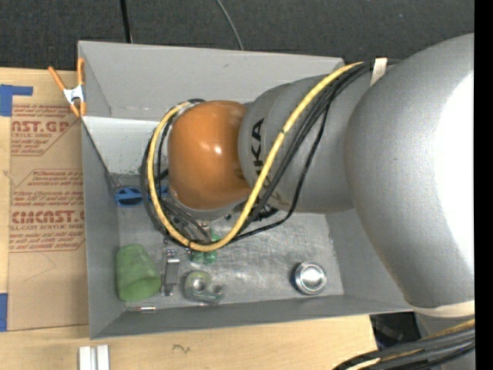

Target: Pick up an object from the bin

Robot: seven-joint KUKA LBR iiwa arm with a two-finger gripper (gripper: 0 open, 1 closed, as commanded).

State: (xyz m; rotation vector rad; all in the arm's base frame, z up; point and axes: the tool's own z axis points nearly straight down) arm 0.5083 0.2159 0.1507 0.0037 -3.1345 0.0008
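Green sponge (pixel 137 272) near bin (pixel 100 206) left wall; open floor beside silver cap (pixel 310 277).

Blue piece (pixel 129 196), round silver cap (pixel 310 278)

blue thing (pixel 129 196): right part hidden behind orange wrist cover (pixel 204 156) | bin (pixel 231 64) floor middle: covered by arm (pixel 400 168) | arm: cut off at right edge | small green thing (pixel 202 257) under cables (pixel 202 245): kind unclear | flat bit (pixel 141 308), lower-left corner: too small to tell
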